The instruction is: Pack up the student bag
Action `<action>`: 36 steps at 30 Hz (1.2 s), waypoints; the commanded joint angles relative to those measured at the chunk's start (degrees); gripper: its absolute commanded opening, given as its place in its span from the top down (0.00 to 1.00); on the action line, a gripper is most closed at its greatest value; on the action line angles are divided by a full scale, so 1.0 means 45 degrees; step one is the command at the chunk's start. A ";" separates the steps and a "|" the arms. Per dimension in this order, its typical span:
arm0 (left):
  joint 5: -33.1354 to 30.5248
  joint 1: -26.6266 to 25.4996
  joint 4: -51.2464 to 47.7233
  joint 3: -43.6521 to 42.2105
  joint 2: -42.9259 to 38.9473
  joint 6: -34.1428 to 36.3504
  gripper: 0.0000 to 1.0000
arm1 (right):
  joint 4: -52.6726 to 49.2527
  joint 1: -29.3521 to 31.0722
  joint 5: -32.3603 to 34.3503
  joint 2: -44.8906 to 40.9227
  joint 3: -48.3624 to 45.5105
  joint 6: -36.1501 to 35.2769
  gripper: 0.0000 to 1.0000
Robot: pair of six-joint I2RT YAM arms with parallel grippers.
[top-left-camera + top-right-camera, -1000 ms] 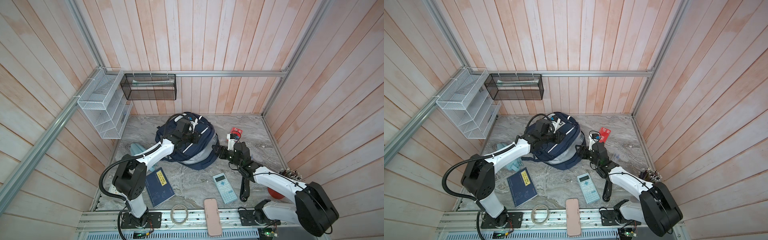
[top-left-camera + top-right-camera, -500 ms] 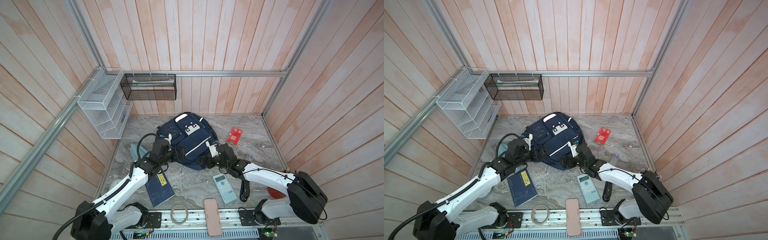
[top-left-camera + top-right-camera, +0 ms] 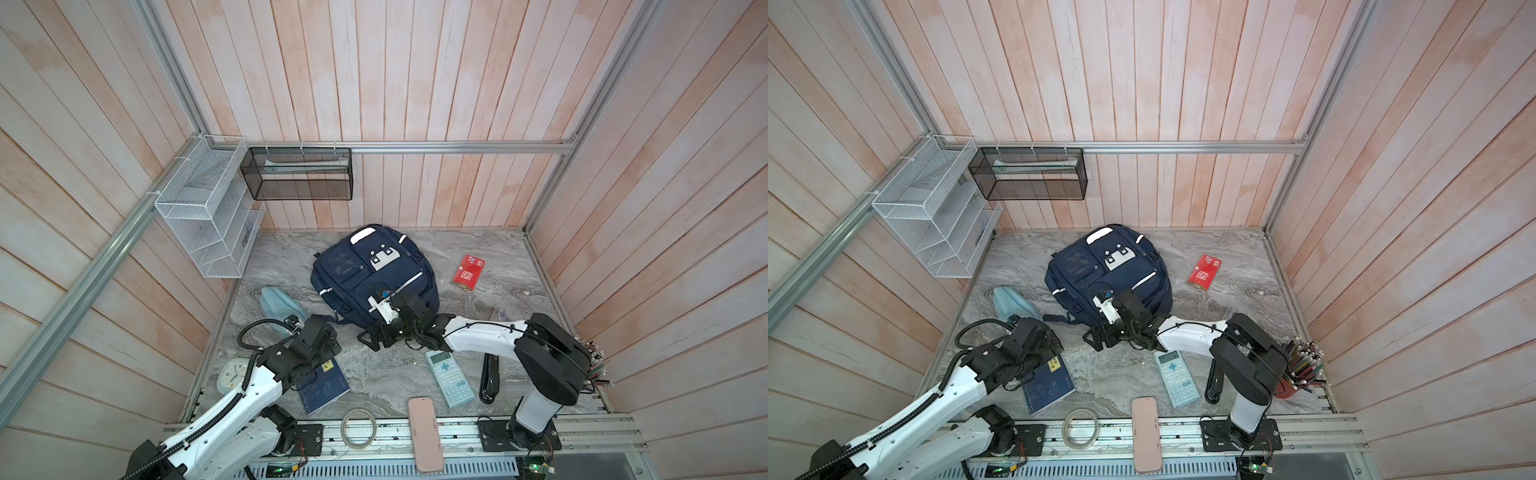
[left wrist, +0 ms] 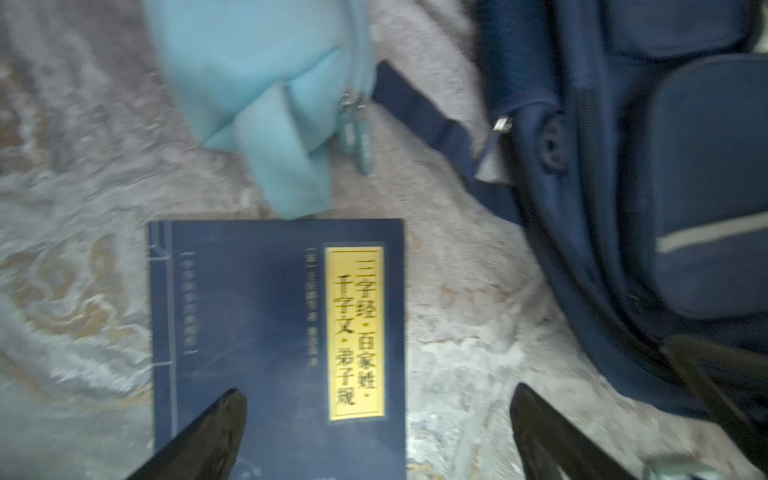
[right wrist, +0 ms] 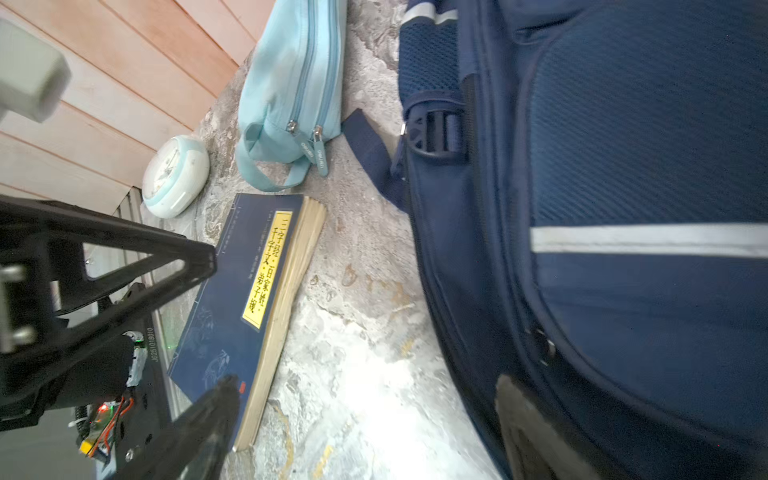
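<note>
Navy fabric is seen mid-frame in both top views: the student bag [image 3: 374, 270], pockets seemingly zipped. The left gripper [image 4: 378, 392] and right gripper [image 5: 218, 320] are spread wide, empty. A zipper need not be opened before the book [image 4: 270, 332] is lifted.

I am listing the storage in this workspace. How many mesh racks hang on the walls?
2. The white mesh rack hangs on the side wall, at the left of both top views. The black mesh rack hangs on the back wall, next to it. None seems hidden.
</note>
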 commanded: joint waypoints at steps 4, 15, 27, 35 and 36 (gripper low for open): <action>-0.0707 0.0290 -0.0625 -0.1393 -0.0569 -0.2364 0.00 | 0.0431 0.0441 -0.1257 0.1185 0.0745 0.0065 0.06; -0.0046 0.1169 0.1101 -0.2777 -0.1049 -0.1906 0.00 | -0.0175 0.0962 -0.2446 0.3026 0.2105 0.0057 0.14; 0.2303 0.1419 0.4385 -0.3960 -0.1450 -0.1783 0.15 | -0.0540 0.1105 -0.3677 0.5252 0.4002 0.0726 0.33; 0.2155 0.1420 0.4145 -0.3513 -0.1267 -0.1406 0.15 | -0.0334 0.1105 -0.3234 0.5239 0.3897 0.1414 0.72; 0.2175 0.1419 0.4155 -0.3496 -0.1237 -0.1406 0.15 | -0.0384 0.1105 -0.3122 0.5192 0.3911 0.1454 0.80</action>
